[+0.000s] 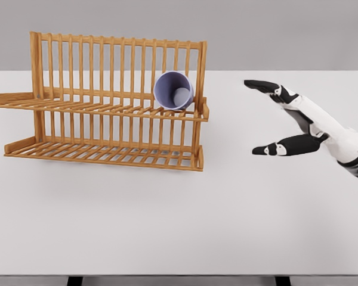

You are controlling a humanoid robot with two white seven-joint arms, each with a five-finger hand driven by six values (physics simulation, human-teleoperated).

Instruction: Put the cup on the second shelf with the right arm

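A lavender cup [173,91] lies on its side on the upper shelf of a wooden two-tier dish rack [107,107], near the rack's right end, its mouth facing me. My right hand [259,117] hovers to the right of the rack, well apart from the cup, fingers spread and holding nothing. Its thumb [280,148] points left below the extended fingers [264,86]. The left arm does not show.
The rack stands on a white table [179,226], toward its back left. The lower shelf [101,152] holds nothing. The table's front edge runs along the bottom of the view.
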